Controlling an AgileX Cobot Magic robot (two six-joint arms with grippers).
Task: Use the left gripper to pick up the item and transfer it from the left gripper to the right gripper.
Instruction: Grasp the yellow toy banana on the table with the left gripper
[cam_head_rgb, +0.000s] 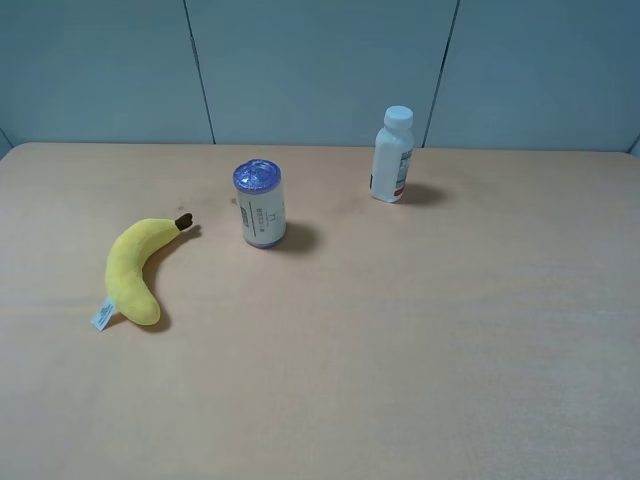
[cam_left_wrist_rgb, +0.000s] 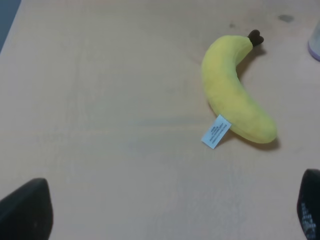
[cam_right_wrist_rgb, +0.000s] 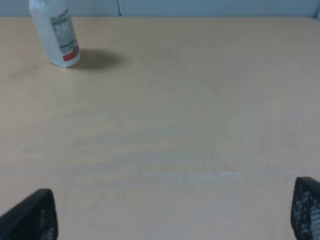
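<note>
The yellow plush banana (cam_head_rgb: 134, 270) lies flat on the left of the table, its dark stem tip pointing toward the can and its white tag at the near end. It also shows in the left wrist view (cam_left_wrist_rgb: 235, 92). Neither arm shows in the exterior high view. My left gripper (cam_left_wrist_rgb: 172, 212) is open and empty, only its two dark fingertips (cam_left_wrist_rgb: 25, 210) showing, well short of the banana. My right gripper (cam_right_wrist_rgb: 175, 212) is open and empty above bare table, its fingertips (cam_right_wrist_rgb: 307, 207) at the frame's corners.
A purple-lidded white can (cam_head_rgb: 260, 204) stands just right of the banana's stem. A white bottle with a red label (cam_head_rgb: 392, 156) stands at the back, also in the right wrist view (cam_right_wrist_rgb: 55, 32). A blue-grey wall runs behind the table's far edge.
</note>
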